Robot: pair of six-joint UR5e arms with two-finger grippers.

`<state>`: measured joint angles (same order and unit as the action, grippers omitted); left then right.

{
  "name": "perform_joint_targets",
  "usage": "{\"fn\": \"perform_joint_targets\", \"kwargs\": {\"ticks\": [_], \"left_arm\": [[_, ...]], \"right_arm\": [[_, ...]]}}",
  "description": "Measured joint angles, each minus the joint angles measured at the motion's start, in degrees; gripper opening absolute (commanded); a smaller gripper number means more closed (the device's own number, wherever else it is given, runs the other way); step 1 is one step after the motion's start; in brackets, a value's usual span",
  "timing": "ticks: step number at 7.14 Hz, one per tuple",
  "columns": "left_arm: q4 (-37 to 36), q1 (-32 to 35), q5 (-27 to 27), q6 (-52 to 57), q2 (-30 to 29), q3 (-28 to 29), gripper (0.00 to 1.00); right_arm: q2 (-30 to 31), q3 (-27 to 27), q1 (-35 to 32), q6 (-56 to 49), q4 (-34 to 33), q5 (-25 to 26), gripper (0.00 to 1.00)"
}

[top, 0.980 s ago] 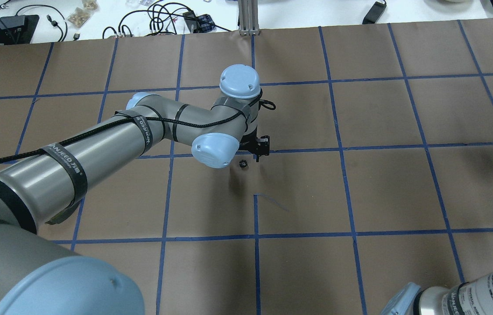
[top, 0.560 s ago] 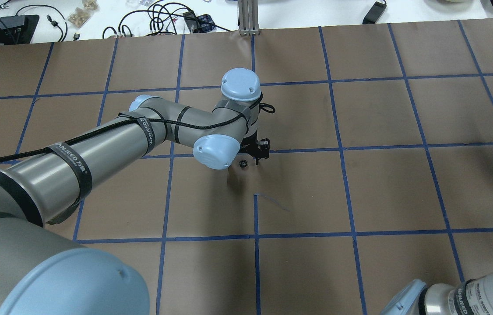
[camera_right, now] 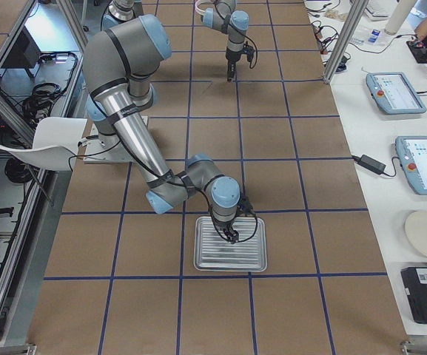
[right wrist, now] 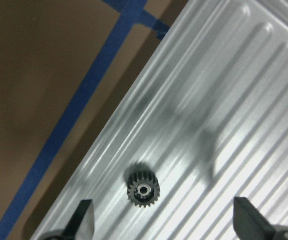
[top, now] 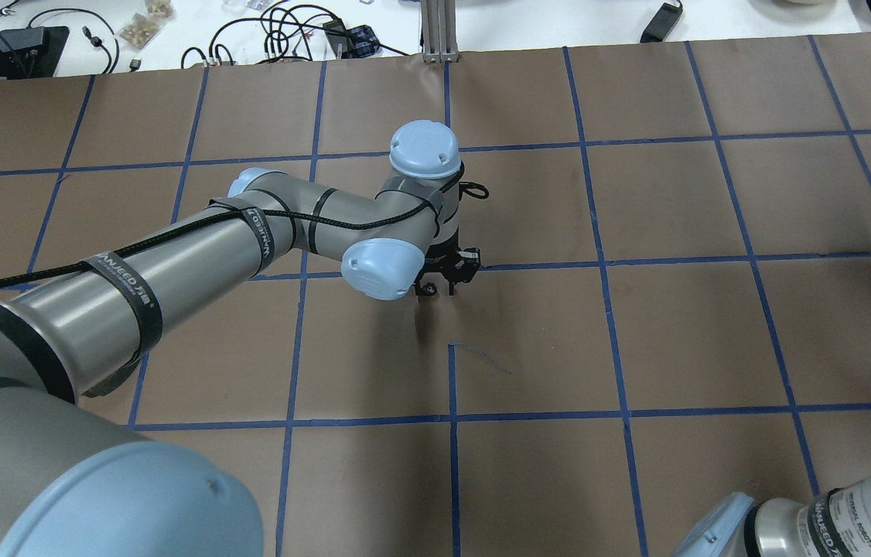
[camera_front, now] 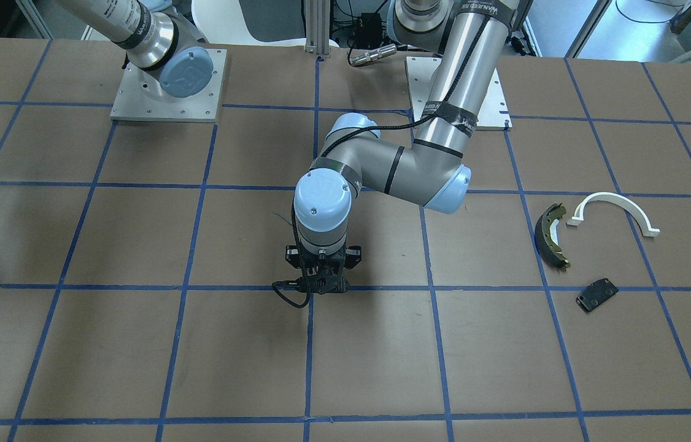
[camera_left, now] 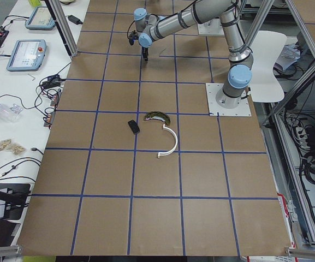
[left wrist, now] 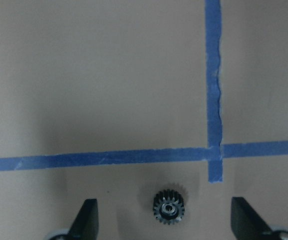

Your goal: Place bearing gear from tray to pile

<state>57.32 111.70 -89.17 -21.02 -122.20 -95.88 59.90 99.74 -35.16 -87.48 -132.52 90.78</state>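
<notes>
So your left tool (left wrist: 162, 212) is hanging low over the worktop (camera_front: 137, 233) with its jaws spread wide and nothing gripped. A bearing gear (left wrist: 169, 208) lies flat on the brown paper between the two fingers (left wrist: 88, 220), touching neither of them. Its shiny bore faces up, and in the wrist view it sits just below and a bit left of a crossing in the blue tape (left wrist: 213, 75). That puts it out near the middle of the worktop, well apart from the pile (camera_left: 154, 116). The pile is over on the robot's left side: a dark olive brake shoe (camera_front: 551, 235) standing on its edge and a white half-ring bracket (camera_front: 615, 205) lying flat close beside it. I honestly can't tell if those two touch. A small black plate (camera_front: 597, 294) lies flat a little off on its own, clear of both. Down at the other end, your right tool (right wrist: 162, 210) points down into the metal tray (right wrist: 223, 100), also spread open and holding nothing. A second gear (right wrist: 143, 190) lies flat on the ribbed tray floor near the tray's edge. It sits between that tool's fingers (right wrist: 246, 215), closer to the one on the wrist view's left and touching neither.
</notes>
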Motion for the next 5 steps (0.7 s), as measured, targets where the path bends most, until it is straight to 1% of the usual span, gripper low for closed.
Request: {"fn": "perform_joint_targets", "kwargs": {"ticks": [1, 2, 3, 5], "left_arm": [[0.1, 0.0, 0.1, -0.2, 0.2, 0.0, 0.09], [0.1, 0.0, 0.2, -0.2, 0.3, -0.1, 0.03], [0.0, 0.0, 0.2, 0.0, 0.3, 0.0, 0.00], [0.0, -0.3, 0.2, 0.3, 1.0, 0.3, 0.00]], "right_arm": [[-0.3, -0.1, 0.0, 0.2, 0.1, 0.0, 0.91], [-0.4, -0.1, 0.0, 0.4, 0.3, 0.1, 0.83], [-0.4, 0.0, -0.1, 0.7, 0.5, 0.1, 0.78], [-0.3, 0.0, -0.3, 2.4, 0.9, 0.2, 0.78]]}}
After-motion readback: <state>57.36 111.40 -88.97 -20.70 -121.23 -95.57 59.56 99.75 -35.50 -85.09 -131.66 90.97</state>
